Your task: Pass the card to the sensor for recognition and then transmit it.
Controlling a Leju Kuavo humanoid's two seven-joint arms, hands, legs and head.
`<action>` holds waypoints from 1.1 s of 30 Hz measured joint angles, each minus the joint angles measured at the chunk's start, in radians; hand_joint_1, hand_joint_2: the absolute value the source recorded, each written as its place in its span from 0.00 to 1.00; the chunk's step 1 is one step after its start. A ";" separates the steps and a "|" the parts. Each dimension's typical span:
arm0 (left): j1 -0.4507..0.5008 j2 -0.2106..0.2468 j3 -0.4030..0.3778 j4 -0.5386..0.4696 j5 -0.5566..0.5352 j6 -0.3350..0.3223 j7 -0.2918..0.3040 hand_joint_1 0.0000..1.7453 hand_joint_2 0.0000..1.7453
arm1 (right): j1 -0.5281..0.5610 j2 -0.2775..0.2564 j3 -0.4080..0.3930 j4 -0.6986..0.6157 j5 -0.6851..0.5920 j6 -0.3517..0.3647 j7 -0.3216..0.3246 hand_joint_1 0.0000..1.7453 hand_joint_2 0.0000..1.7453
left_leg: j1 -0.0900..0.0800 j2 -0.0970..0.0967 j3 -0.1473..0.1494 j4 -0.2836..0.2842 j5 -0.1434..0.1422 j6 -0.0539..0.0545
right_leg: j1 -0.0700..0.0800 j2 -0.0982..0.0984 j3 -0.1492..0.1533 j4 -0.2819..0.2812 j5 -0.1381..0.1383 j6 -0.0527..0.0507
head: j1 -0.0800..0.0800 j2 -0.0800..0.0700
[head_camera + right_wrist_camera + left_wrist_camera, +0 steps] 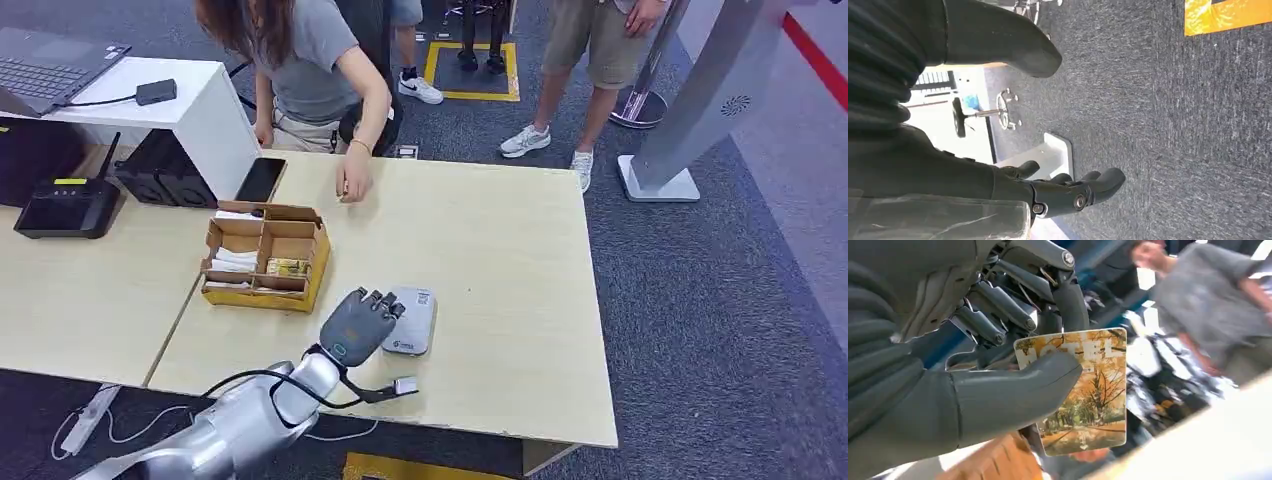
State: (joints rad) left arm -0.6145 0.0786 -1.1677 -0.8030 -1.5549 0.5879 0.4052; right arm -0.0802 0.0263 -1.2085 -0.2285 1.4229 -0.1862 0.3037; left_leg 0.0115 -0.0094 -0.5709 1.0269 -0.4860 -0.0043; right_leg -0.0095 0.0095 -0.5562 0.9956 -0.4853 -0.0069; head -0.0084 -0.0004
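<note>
My left hand (357, 323) hovers over the near part of the wooden table (500, 260), just left of the flat grey card sensor (412, 320), partly covering its edge. In the left wrist view the thumb (1013, 395) and fingers pinch a hotel card (1083, 395) printed with autumn trees, held up on edge. My right hand (1068, 192) hangs beside my body above the dark carpet, fingers loosely apart and holding nothing.
A cardboard divider box (265, 258) with cards stands left of the sensor. A black phone (261, 180) lies at the far table edge. A person leans over the far side, one hand (353, 185) on the table. Another person (585, 70) stands behind.
</note>
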 joint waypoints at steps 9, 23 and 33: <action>-0.109 0.118 -0.036 -0.119 0.000 0.004 0.212 1.00 1.00 | 0.001 0.000 0.000 0.000 0.001 0.000 0.000 0.00 1.00 | 0.000 0.000 0.000 0.000 0.000 0.000 | 0.000 0.000 0.000 0.000 0.000 0.000 | 0.000 0.000; -0.137 0.238 0.000 -0.176 0.000 -0.008 0.233 1.00 1.00 | 0.002 0.000 0.000 0.000 0.002 0.000 0.006 0.00 1.00 | 0.000 0.001 0.000 0.000 0.000 0.000 | 0.000 0.001 0.000 0.000 0.000 0.000 | 0.000 0.000; -0.136 0.295 0.105 -0.176 0.000 -0.002 0.215 0.96 1.00 | 0.002 0.000 0.000 0.000 0.010 0.002 0.003 0.00 1.00 | 0.000 0.000 0.000 0.000 0.000 -0.001 | 0.000 0.001 0.000 0.000 0.000 0.000 | 0.000 0.000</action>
State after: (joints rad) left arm -0.7503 0.3735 -1.0628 -0.9789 -1.5549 0.5863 0.6199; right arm -0.0787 0.0263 -1.2081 -0.2281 1.4332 -0.1843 0.3063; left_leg 0.0117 -0.0090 -0.5709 1.0268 -0.4855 -0.0049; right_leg -0.0094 0.0101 -0.5563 0.9960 -0.4854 -0.0070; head -0.0084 -0.0004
